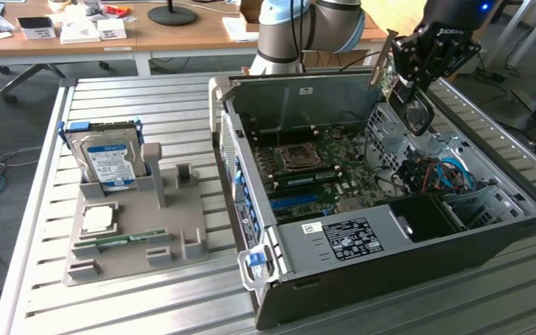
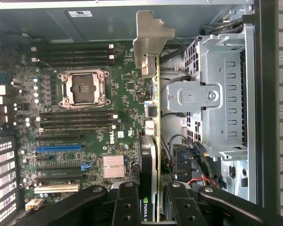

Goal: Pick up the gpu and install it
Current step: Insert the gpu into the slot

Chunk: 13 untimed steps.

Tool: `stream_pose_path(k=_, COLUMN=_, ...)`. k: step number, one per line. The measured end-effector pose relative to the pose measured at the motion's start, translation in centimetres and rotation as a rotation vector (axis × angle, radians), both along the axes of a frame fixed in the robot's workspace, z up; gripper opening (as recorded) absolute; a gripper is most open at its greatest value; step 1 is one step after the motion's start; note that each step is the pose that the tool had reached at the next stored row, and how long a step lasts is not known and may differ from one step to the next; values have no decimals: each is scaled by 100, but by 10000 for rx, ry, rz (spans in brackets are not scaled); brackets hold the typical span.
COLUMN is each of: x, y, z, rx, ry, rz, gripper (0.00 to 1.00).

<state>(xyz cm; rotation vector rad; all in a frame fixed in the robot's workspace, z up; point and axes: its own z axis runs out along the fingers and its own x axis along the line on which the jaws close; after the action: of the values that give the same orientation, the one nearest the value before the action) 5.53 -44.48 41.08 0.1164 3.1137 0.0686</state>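
Above the open computer case (image 1: 361,286), at about two o'clock in the exterior view, the gripper (image 1: 406,82) pinches the gpu (image 1: 417,112) between its fingers. They press both flat faces so the card hangs on edge. It seems clear of the motherboard (image 2: 114,137) slots, not yet seated.

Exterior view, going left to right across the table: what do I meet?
hard drive → CPU socket inside the open computer case → gpu, clamped in the pincer.
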Motion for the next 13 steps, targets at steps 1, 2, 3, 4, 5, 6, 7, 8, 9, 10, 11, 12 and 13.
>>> stream_pose_path(k=1, x=0, y=0, z=0, rx=0, ry=0, rz=3, gripper=27)
stream_pose_path(k=2, x=0, y=0, z=0, rx=0, ry=0, rz=36, gripper=27)
stream_pose_path(k=3, x=-1, y=0, z=0, rx=0, ry=0, rz=118, gripper=27)
stream_pose_path(k=4, x=-2, y=0, z=-1, rx=0, ry=0, rz=240, gripper=27)
stream_pose_path(k=5, x=-3, y=0, z=-1, rx=1, ry=0, rz=385, gripper=27)
stream_pose_path(k=6, x=-4, y=0, z=-1, rx=1, ry=0, rz=554, gripper=27)
stream_pose_path(k=7, x=-4, y=0, z=-2, rx=0, ry=0, rz=718, gripper=27)
stream_pose_path(k=8, x=-4, y=0, z=-2, rx=0, ry=0, rz=881, gripper=27)
stream_pose_path(k=9, x=-4, y=0, z=-2, rx=0, ry=0, rz=1047, gripper=27)
stream_pose_path(k=10, x=-4, y=0, z=-3, rx=0, ry=0, rz=1212, gripper=27)
stream_pose_path(k=11, x=-4, y=0, z=-3, rx=0, ry=0, rz=1378, gripper=27)
stream_pose_path(k=12, x=-4, y=0, z=-3, rx=0, ry=0, rz=1541, gripper=27)
stream_pose_path(k=13, x=-4, y=0, z=-3, rx=-1, ry=0, rz=1720, gripper=27)
